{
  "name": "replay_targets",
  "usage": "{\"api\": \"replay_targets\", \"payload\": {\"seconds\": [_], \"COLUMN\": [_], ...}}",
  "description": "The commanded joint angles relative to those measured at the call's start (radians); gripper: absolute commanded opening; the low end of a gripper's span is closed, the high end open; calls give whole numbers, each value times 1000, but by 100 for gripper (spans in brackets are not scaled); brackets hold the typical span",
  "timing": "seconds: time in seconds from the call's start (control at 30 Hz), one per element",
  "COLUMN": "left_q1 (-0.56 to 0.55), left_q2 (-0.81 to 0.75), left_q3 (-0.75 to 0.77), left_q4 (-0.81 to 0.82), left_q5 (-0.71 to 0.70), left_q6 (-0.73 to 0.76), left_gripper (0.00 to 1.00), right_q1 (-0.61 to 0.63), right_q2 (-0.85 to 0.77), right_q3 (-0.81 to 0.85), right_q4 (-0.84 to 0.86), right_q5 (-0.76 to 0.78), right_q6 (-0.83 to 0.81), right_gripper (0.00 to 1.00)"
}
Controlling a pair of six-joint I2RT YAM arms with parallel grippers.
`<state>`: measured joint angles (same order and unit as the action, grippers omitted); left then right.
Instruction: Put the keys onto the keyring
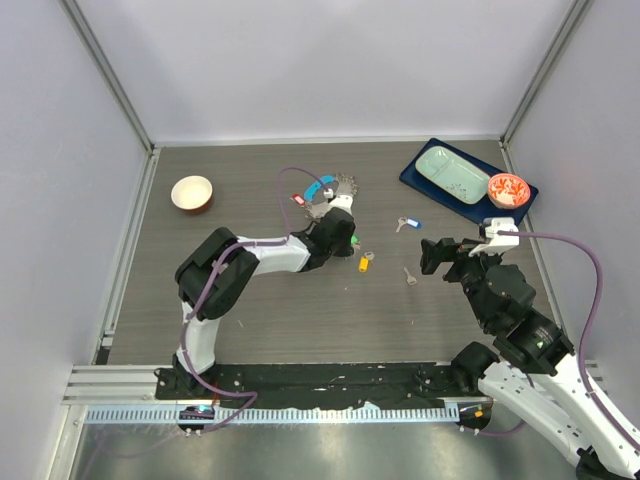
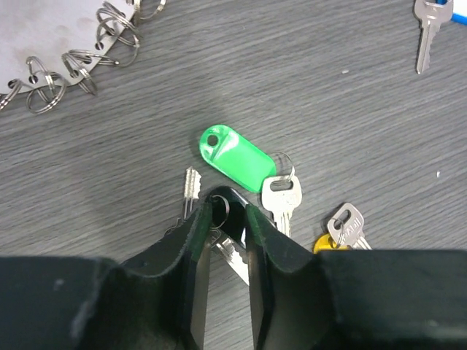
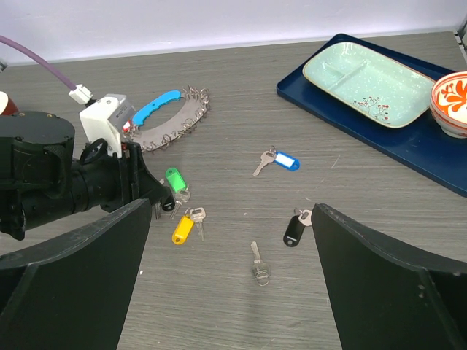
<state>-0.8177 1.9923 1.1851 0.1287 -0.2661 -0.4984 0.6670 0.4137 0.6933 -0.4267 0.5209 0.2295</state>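
Observation:
The keyring (image 1: 335, 186), a grey curved metal plate with small rings along its edge, a blue handle (image 3: 157, 108) and a red tag (image 1: 297, 199), lies at the back centre. My left gripper (image 2: 226, 211) is low on the table, part open around a black-tagged key (image 2: 232, 210). Beside it lie a green-tagged key (image 2: 235, 157) and a yellow-tagged key (image 3: 182, 228). My right gripper (image 3: 232, 208) hovers wide open with nothing in it. Below it are a plain silver key (image 3: 259, 266), another black-tagged key (image 3: 295, 230) and a blue-tagged key (image 3: 281, 160).
A round white bowl (image 1: 192, 192) stands at the back left. At the back right a dark blue tray (image 1: 412, 178) holds a mint dish (image 1: 452, 172) and an orange-patterned bowl (image 1: 508, 190). Pale walls close in the table on three sides.

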Motion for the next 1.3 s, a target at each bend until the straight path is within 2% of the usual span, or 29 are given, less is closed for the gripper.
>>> {"api": "replay_targets", "payload": {"seconds": [0.0,0.07,0.47,0.7,0.9,1.07,1.27], "left_q1": [-21,-28,-51,-77,-78,-78,-78], "left_q2": [17,22,13,-128,-334,-492,-670], "left_q3": [48,59,74,7,-97,-165,-173], "left_q4": [-8,-23,-63,-55,-72,-173,-323], "left_q5": [-35,-44,-97,-70,68,191,337], "left_q6": [63,73,115,181,239,294,345], "left_gripper": [30,30,0,0,0,0,0], "right_q1": [6,8,6,6,8,8,8], "right_q2": [-6,-4,-10,-16,-33,-41,8], "right_q3": [6,6,6,-6,-72,-86,-94], "right_q4": [48,48,46,68,154,190,246], "right_q5": [-9,-9,-18,-62,-252,-428,-653], "right_q6": [-18,-18,-18,-36,-91,-120,-116], "right_gripper": [98,98,98,97,92,90,90]}}
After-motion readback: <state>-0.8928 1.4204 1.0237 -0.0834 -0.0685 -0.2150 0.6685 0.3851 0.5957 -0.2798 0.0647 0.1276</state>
